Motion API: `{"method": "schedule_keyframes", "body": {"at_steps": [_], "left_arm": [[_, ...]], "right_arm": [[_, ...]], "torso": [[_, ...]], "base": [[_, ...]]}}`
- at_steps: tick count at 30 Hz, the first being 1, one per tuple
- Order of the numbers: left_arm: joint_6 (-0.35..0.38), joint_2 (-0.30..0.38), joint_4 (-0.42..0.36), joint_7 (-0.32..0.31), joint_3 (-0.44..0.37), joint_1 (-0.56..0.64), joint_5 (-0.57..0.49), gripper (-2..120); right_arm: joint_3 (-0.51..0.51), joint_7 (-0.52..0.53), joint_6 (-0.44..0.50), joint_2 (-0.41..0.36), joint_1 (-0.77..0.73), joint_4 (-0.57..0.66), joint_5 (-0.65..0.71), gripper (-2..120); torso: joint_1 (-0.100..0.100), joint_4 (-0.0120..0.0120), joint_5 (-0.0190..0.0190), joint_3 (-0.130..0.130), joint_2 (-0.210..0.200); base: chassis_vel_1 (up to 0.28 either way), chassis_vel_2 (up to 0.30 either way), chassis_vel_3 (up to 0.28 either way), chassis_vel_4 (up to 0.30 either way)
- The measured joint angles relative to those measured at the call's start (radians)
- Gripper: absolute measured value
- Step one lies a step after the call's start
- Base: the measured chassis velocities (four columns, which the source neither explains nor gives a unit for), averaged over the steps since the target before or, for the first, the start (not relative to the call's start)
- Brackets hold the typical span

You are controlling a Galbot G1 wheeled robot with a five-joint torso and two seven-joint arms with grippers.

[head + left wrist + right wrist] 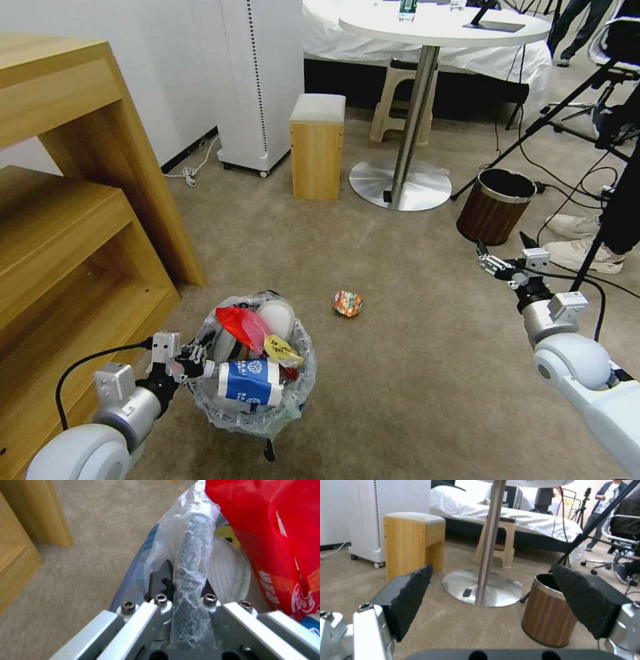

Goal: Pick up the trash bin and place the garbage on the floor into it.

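Left gripper point(190, 358): I see my fingers point(160, 580) pinching the trash bin point(257, 413) rim, at its 9 o'clock.
Trash bin: carpet, near the shelf, packed with garbage.
Crushed can point(347, 303): floor, bin's 1 o'clock.
Right gripper point(493, 600): spread wide, hovering by the brown bin point(495, 205).

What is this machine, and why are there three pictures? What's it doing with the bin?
It's a robot with two arms. One picture comes from a camera on its head; the other two come from cameras on its wrists. The left gripper is shut on the rim of the trash bin, which is full of litter: a red wrapper, a blue-white carton. The left wrist view shows that rim pinched up close. The right gripper is open, holds nothing and hangs in the air near a brown bin. A crushed can lies on the carpet.
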Motion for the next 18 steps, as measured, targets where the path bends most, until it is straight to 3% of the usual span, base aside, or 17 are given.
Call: {"method": "schedule_keyframes", "body": {"at_steps": [10,18], "left_arm": [[0.003,0.001,0.002,-0.001,0.0,-0.001,-0.006,3],[0.011,0.001,0.01,-0.006,-0.002,-0.006,-0.021,3]], "right_arm": [[-0.016,-0.012,0.009,0.003,-0.002,-0.003,-0.004,98],[-0.064,-0.037,0.024,0.005,0.021,-0.006,0.018,100]], "torso": [[0.0,0.0,0.0002,0.0,0.0],[0.0,0.0001,0.0002,0.0,0.0]], "base": [[-0.177,0.183,0.175,-0.171],[-0.118,0.118,0.096,-0.114]]}}
